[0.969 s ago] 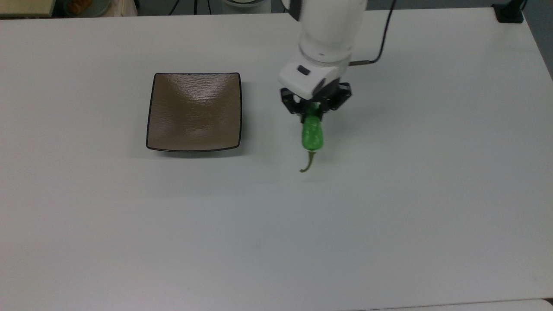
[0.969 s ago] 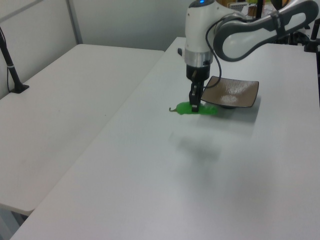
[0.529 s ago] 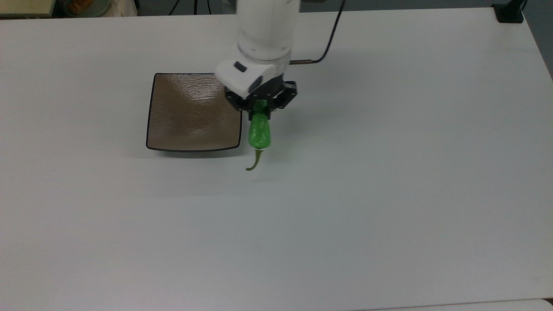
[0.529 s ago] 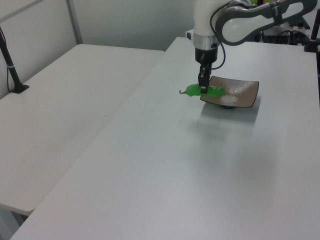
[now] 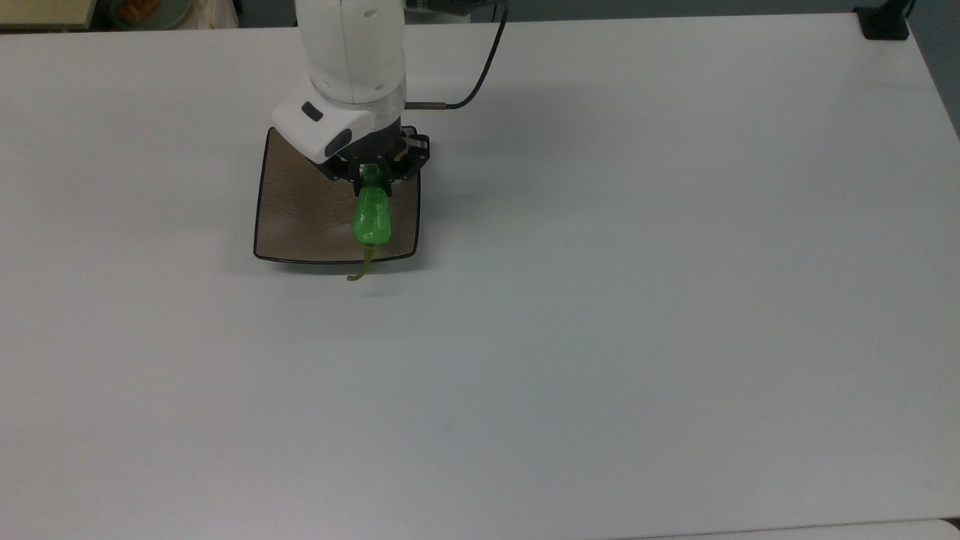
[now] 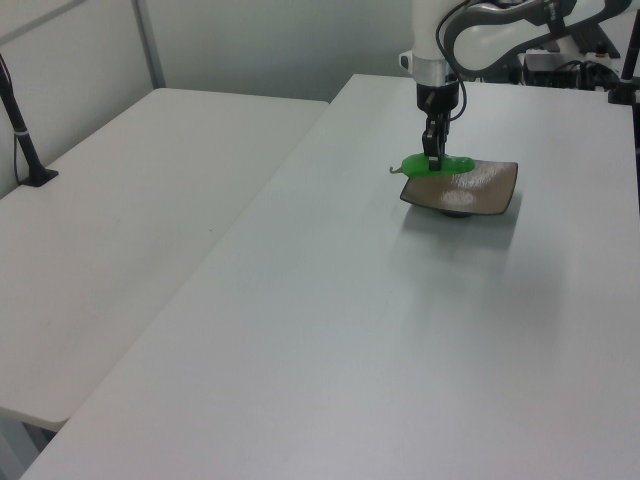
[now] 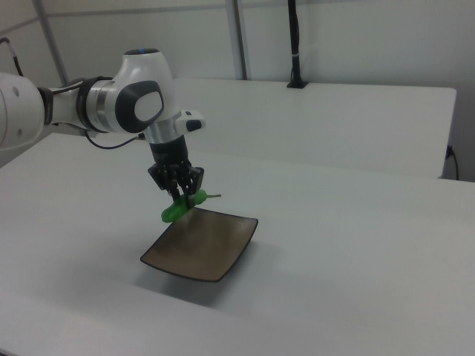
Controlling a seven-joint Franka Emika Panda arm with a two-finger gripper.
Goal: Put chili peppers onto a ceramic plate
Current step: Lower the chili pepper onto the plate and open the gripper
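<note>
One green chili pepper [image 5: 373, 217] is all I carry, pinched between my fingers around the middle of its body, so that about half of its body reaches out from my gripper [image 5: 373, 176] toward the bottom of the top view's frame, with the thin curved stem [image 5: 362, 268] trailing last. What matters for the coming move is how that long axis sits against the square brown ceramic plate [image 5: 292, 202]: in the top view the pepper runs top to bottom over the plate's right half, left of centre in the frame, its green body above the glossy surface while the stem crosses the dark lower rim and hangs out over the white table [image 5: 637, 315]. In the left view the pepper [image 6: 437, 164] lies roughly level and clear of the dish [image 6: 492, 190], near that frame's upper right, stem pointing to the frame's left past the plate's near corner. The right view agrees (the pepper [image 7: 182, 205] floats above the plate's [image 7: 208, 248] far edge, not touching it). My judgement: if I let go here the stem would overhang the rim, so I would first carry the pepper further toward the plate's middle, along its own length away from the stem, then lower and release.
</note>
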